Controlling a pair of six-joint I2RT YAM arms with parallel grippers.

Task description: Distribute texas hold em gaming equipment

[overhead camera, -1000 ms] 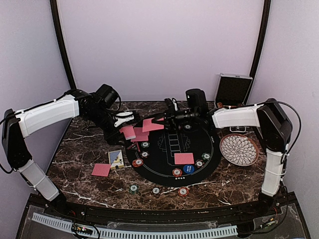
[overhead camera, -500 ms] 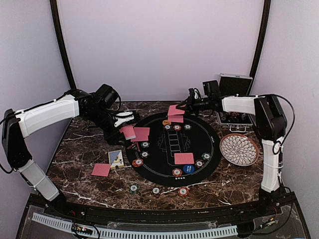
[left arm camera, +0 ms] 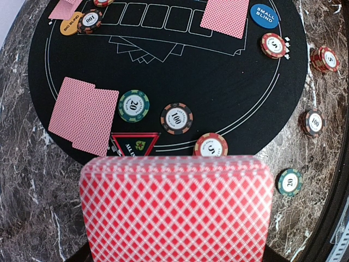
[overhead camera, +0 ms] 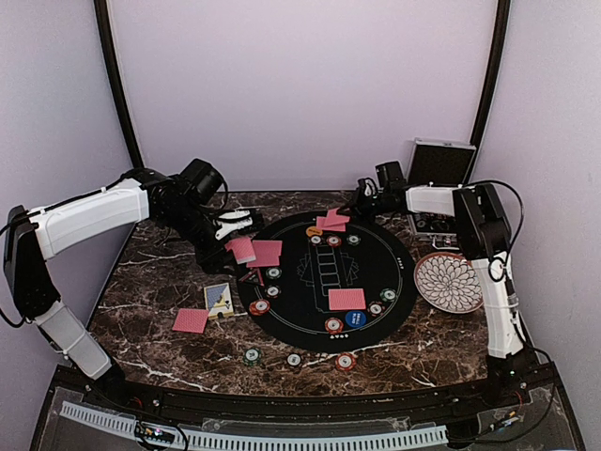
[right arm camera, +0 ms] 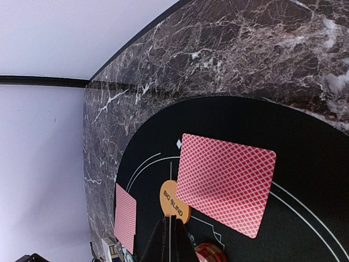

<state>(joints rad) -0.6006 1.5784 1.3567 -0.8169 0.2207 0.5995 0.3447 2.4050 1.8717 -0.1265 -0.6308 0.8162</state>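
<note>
The left jaws are clenching a deck of red-backed cards (left arm camera: 177,210), its diamond-patterned back filling the bottom of the left wrist view, and they are hanging at about 10 o'clock off the round black mat (overhead camera: 376,258). Just beyond the deck, a green chip (left arm camera: 133,105), a black chip (left arm camera: 176,118) and a red chip (left arm camera: 210,146) are lying in a row inside the mat's rim, with a face-down pair (left arm camera: 84,114) beside them. The right jaws are pressing shut on a red-backed card, reaching in at 1 o'clock; their tips are pointing at the orange Big Blind disc (right arm camera: 174,202), and another card is lying just beside that disc at 12 o'clock. Toward 5 o'clock the blue Small Blind disc (left arm camera: 264,15) is sitting near a single face-down card (overhead camera: 346,299). Off the mat, a single card (overhead camera: 191,320) is lying at 8 o'clock on the dark marble surface (overhead camera: 150,272), three chips (overhead camera: 294,359) are spreading along 6 o'clock, the white patterned plate (overhead camera: 451,282) is resting at 3 o'clock, and the open case (overhead camera: 439,169) is standing at 1 o'clock.
</note>
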